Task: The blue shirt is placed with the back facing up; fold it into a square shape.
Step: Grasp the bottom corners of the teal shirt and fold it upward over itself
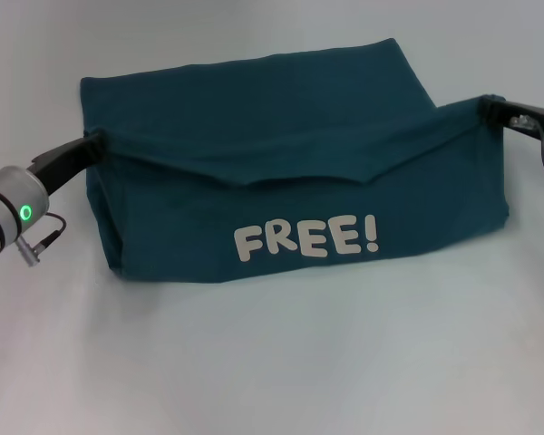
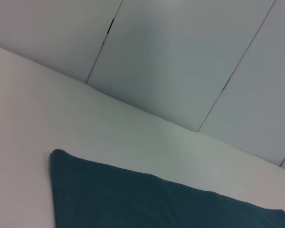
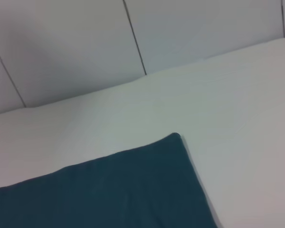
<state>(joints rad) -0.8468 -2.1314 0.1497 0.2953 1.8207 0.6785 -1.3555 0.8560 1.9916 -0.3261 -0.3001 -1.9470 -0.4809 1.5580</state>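
Teal-blue cotton T-shirt (image 1: 281,172): left gripper (image 1: 92,143) at nine o'clock and right gripper (image 1: 490,107) at three o'clock each pinch a corner, lifting the cloth across the middle for folding.

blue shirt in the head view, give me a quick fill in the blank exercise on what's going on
1. The white lettering on the blue shirt reads ____.
2. The left gripper pinches one end of the lifted fold and the right gripper pinches the ____ end.
3. The table under the shirt is ____ in colour.

Missing words: FREE!; other; white
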